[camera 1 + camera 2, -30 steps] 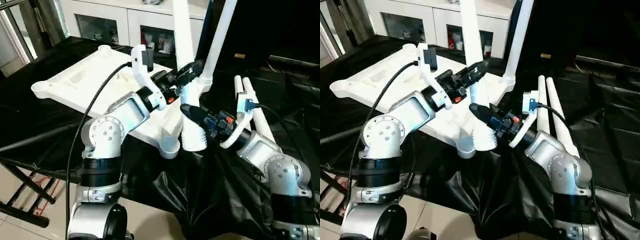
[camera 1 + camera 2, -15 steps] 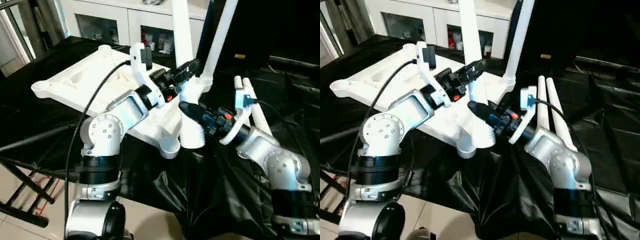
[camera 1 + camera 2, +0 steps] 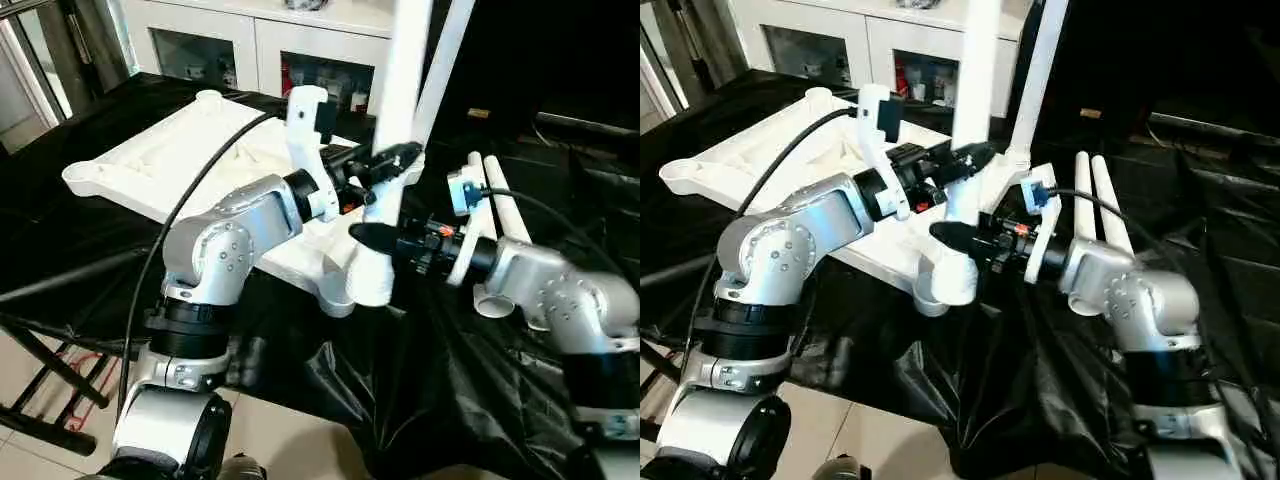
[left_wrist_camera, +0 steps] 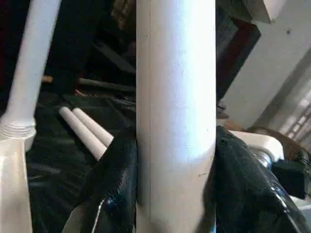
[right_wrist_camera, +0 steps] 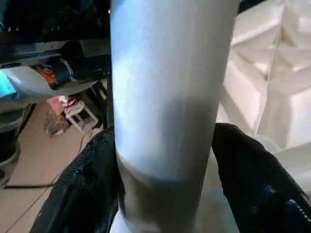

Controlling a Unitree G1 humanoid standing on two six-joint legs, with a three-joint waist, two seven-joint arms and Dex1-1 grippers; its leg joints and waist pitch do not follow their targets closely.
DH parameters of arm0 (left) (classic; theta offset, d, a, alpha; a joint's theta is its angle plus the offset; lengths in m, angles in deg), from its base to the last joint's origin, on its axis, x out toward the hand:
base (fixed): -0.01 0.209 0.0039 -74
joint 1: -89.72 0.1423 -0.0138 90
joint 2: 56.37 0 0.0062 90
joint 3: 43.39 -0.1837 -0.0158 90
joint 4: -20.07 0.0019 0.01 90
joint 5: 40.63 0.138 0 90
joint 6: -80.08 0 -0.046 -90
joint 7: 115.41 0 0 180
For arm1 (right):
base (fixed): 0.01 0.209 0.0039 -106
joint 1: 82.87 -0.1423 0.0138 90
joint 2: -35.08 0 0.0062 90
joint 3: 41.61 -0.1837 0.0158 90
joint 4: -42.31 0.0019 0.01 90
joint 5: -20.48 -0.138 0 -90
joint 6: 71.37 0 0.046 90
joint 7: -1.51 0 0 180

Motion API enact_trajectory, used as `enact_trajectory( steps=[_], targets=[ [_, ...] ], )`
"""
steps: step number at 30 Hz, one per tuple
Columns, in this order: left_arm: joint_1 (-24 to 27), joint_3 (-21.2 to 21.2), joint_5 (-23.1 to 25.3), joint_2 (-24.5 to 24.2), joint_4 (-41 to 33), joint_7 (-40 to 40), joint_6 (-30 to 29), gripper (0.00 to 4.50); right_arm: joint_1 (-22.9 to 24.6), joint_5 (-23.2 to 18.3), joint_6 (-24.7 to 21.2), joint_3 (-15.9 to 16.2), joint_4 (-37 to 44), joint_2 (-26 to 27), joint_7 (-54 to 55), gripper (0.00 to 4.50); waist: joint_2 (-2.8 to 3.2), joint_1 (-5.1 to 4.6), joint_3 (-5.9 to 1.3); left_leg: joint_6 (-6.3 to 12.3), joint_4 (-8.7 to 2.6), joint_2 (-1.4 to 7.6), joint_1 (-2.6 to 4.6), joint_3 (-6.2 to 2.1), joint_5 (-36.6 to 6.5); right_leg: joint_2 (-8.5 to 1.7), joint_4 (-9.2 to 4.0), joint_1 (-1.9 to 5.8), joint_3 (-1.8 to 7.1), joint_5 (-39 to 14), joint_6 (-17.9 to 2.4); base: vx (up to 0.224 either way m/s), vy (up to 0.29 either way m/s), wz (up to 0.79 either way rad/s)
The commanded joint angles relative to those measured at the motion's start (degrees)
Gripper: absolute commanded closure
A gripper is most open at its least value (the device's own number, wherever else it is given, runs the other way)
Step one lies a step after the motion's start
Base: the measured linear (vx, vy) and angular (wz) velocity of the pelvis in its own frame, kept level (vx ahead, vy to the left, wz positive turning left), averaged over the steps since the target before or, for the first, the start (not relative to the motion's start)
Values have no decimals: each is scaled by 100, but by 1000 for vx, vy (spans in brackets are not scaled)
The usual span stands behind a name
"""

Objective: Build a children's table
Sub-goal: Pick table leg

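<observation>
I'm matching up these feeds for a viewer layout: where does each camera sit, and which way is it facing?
Left and right eye views: head camera, looking down over both silver forearms at the tabletop and upright leg; left gripper, right gripper.
Left wrist view: along its black fingers around the leg.
Right wrist view: along its fingers flanking the leg.
Shared: that leg.

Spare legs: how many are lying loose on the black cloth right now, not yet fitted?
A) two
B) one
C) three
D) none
A: two loose legs lie side by side on the black cloth past the right arm, while another stands upright in the tabletop, and the near one is between the fingers of the left gripper.
</observation>
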Motion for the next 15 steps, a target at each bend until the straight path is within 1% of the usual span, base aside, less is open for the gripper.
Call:
enact_trajectory(
  steps=[1,4,7,9,15],
  targets=[
    [-230,-84,4,36,-100,168,42,265,-65,92,-212,121,-102,-130,-38,150,-89,13,-485,-6,-350,-17,32,66,-504,-245,-344,406,232,-1082,-758,0,0,0],
    [-238,-105,16,28,-84,202,67,265,-87,177,-243,240,-110,-206,-54,150,-95,18,-480,-24,-345,-19,24,69,-529,-256,-351,412,233,-1123,-761,0,0,0],
    [-235,-123,35,18,-79,241,85,265,-105,170,-274,241,-135,-203,-60,150,-97,19,-487,-26,-343,-15,29,68,-529,-258,-348,407,233,-1144,-752,0,0,0],
    [-242,-134,49,7,-37,285,136,265,-131,180,-424,278,-146,-241,-71,150,-102,17,-486,-24,-343,-17,29,68,-518,-252,-350,409,233,-1146,-755,0,0,0],
    [-236,-147,32,15,-36,350,151,265,-150,152,-403,238,-176,-220,-102,150,-97,18,-488,-39,-341,-17,30,70,-558,-257,-354,405,232,-1181,-750,0,0,0]
  ],
)
